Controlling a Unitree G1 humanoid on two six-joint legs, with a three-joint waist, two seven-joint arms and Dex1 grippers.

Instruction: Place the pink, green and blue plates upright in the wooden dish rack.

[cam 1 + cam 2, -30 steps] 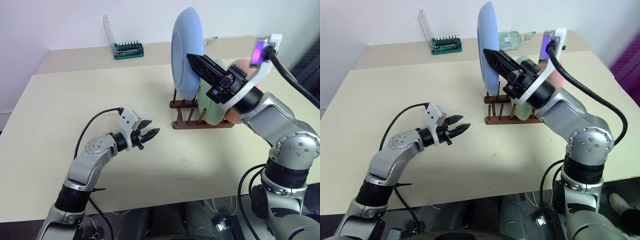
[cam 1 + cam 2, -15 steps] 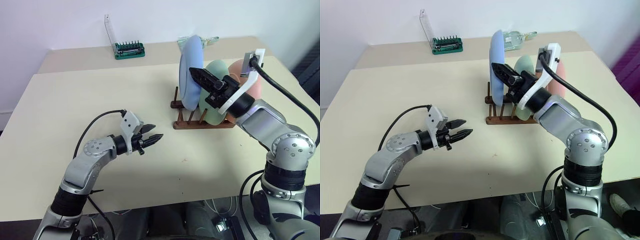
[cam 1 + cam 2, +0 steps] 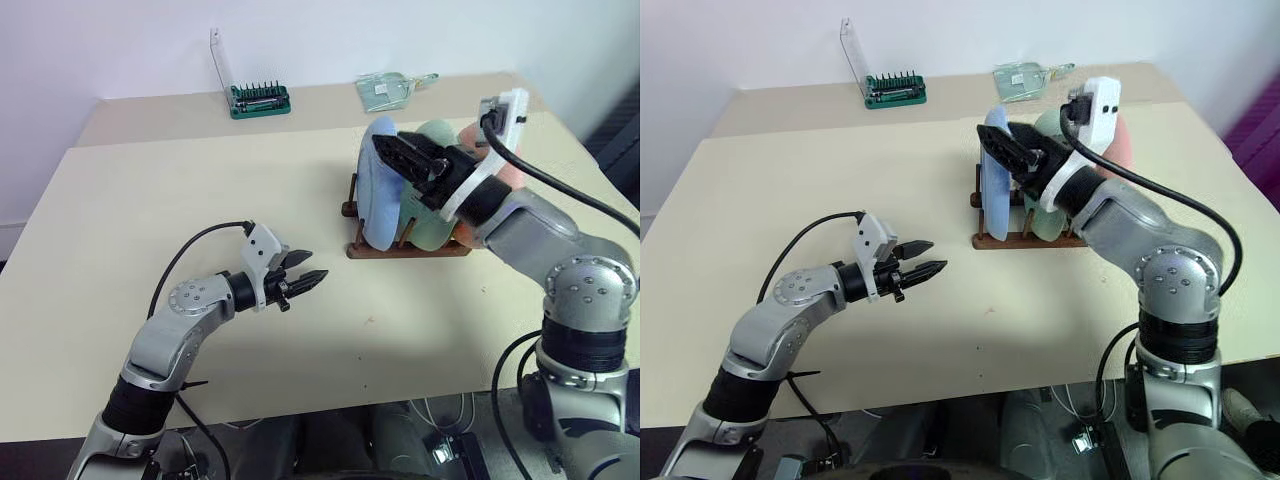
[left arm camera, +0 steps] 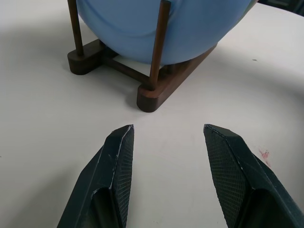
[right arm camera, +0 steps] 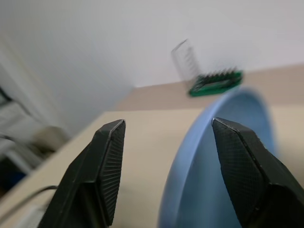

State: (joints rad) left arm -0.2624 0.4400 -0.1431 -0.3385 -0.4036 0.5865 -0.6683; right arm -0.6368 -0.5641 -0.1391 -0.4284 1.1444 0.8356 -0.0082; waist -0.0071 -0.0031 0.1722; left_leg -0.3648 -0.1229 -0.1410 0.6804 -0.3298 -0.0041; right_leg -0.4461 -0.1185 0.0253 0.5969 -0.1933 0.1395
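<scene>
Three round matte plates, blue plate (image 3: 378, 185), green plate (image 3: 432, 185) and pink plate (image 3: 505, 170), upright between pegs of dark wooden dish rack (image 3: 405, 245), toward desk (image 3: 150, 220) far right. Right pincer (image 3: 1002, 150) spread astride blue rim; left pincer (image 3: 303, 271) spread, empty.

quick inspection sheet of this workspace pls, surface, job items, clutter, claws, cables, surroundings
surface: beige table, a second table butted behind it.
job's things: blue plate, green plate and pink plate all stand in the wooden dish rack; blue is nearest the robot's left.
clutter: green bit holder and a clear dustpan on the far table.
claws: left claw open, over bare table, apart from the rack; right claw open, astride the blue plate's top rim.
cables: black cable at the left wrist, another at the right.
surroundings: plain white wall.
</scene>
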